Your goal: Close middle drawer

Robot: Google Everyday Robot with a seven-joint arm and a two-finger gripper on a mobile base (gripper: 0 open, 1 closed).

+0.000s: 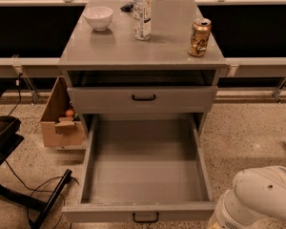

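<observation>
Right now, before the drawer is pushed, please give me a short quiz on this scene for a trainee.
1. True or false: the middle drawer is pulled out and its tray is empty.
2. Which item stands nearest the right edge of the cabinet top? A) bowl B) can C) bottle
3. Fill in: the gripper is ___ of view; only the white arm shows, at the lower right.
Key: 1 true; 2 B; 3 out.

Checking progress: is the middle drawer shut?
No, the middle drawer stands pulled out; the gripper is by its front right corner.
</observation>
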